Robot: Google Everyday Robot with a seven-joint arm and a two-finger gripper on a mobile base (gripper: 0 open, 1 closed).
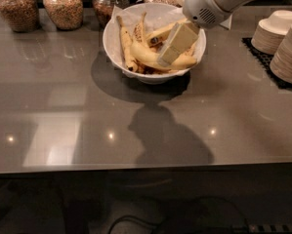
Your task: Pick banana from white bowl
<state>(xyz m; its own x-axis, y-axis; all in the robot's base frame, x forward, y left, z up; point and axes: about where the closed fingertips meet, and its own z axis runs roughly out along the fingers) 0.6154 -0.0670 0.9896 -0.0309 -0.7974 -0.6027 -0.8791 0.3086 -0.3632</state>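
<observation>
The white bowl [150, 77] stands at the back middle of the grey counter, lined with white paper and holding several bananas. The plump, curved, pale yellow banana [144, 56] lies across the front of the bowl. A thinner banana [124, 43] lies along the bowl's left side. My gripper [171, 52] hovers above the bowl from the upper right. Its cream tip is over the right half of the plump banana and hides part of it. I cannot tell whether it touches the banana.
Several glass jars of grains [62, 5] line the back edge at the left. Stacks of small white bowls [277, 30] sit on a black mat [262, 57] at the right. The counter's front edge [145, 165] runs across the lower part of the view.
</observation>
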